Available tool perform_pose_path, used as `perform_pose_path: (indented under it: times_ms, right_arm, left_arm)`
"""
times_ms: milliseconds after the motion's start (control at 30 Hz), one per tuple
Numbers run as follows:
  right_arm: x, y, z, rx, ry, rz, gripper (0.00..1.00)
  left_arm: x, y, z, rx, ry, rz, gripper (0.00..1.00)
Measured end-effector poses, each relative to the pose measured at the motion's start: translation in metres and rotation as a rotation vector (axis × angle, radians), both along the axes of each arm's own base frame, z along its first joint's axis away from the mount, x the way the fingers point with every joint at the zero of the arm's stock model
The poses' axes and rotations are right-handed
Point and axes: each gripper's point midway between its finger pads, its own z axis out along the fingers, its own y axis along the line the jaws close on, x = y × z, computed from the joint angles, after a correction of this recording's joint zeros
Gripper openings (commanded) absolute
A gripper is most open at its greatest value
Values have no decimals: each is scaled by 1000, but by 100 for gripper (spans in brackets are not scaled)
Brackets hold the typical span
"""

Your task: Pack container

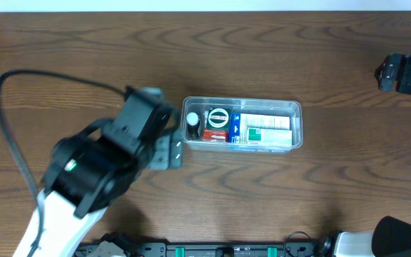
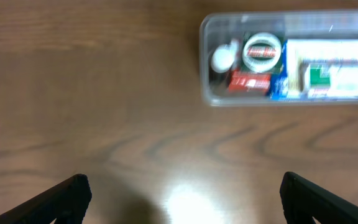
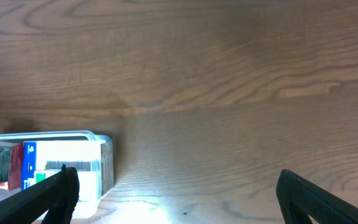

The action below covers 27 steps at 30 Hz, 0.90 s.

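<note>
So, packing looks pretty much done imo: the container is found lying flat near the middle of the desk, long side running left-right, and it's already loaded w/ stuff. At its left end a white-capped bottle and a square green box with a round white logo can be made out, w/ a red packet just below the green box and a blue packet beside them. The right half is taken up by a white box w/ green print. Nothing loose is spotted outside the container in any view, so not much seems to be left. No lid is seen, so whether one is meant to go on can't be told. The left tool is spread wide w/ nothing between its fingers, held over bare desk just off the container's left end. The right tool is spread wide and empty too, w/ only the container's right end caught at the edge of its cam. As for obstacles, the bulky left arm and its black cable are crowded close to the container's left side. The right arm is kept well apart in the far right corner, so tbh nothing is really blocked there.
</note>
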Motion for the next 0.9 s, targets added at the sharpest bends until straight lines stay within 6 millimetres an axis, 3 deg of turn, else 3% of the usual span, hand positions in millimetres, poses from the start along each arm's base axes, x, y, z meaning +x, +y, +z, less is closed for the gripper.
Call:
perform_pose_path:
  times_ms: [133, 267, 533, 667, 900]
  right_arm:
    - [0, 0, 0, 0, 0, 0, 99]
    - [0, 0, 0, 0, 0, 0, 99]
    - [0, 0, 0, 0, 0, 0, 99]
    - [0, 0, 0, 0, 0, 0, 99]
    - [0, 0, 0, 0, 1, 0, 99]
  left_arm:
    - [-20, 14, 6, 8, -2, -18, 98]
    - [-56, 29, -3, 37, 110, -38, 98]
    - [-72, 28, -15, -20, 153, -27, 98]
    - [-62, 30, -25, -55, 80, 6, 98]
    - [-27, 51, -37, -143, -222, 140, 98]
